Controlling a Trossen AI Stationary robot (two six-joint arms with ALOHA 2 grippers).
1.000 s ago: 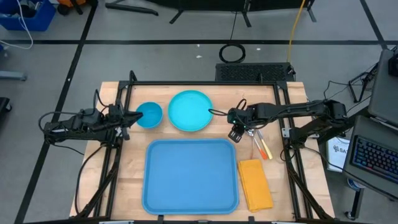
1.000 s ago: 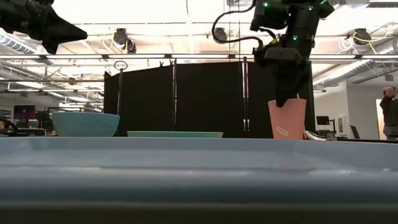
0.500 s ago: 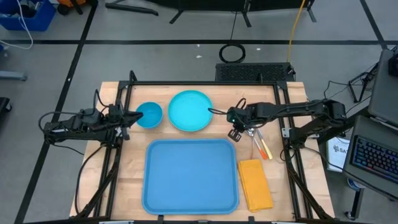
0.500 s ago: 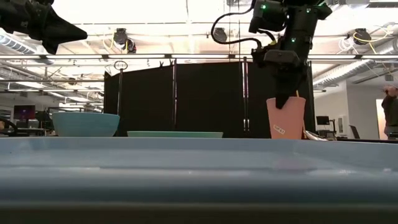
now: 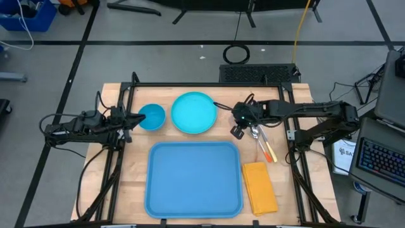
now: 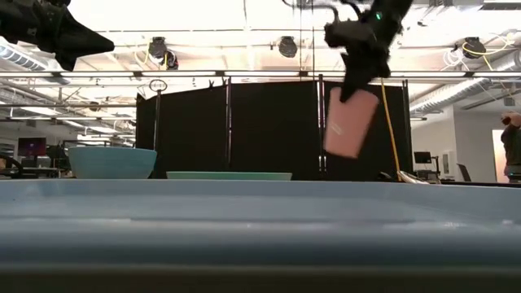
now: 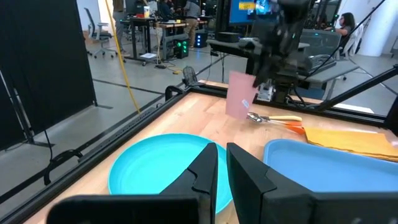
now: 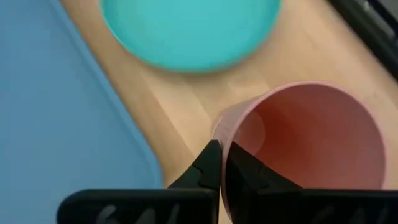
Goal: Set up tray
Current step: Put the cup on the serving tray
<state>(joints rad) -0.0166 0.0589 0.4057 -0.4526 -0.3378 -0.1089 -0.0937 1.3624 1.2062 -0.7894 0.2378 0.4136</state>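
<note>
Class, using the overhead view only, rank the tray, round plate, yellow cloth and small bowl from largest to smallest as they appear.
1. Tray, clearly the largest.
2. Round plate.
3. Yellow cloth, somewhat smaller in area than the plate.
4. Small bowl, the smallest.

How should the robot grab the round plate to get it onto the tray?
Grip the plate by its rim, coming from above. It lies flat and shallow on the table, so only the raised edge offers a bite. The edge facing the tray looks free. The right gripper already holds the pink cup; the left gripper is farther away.
</note>
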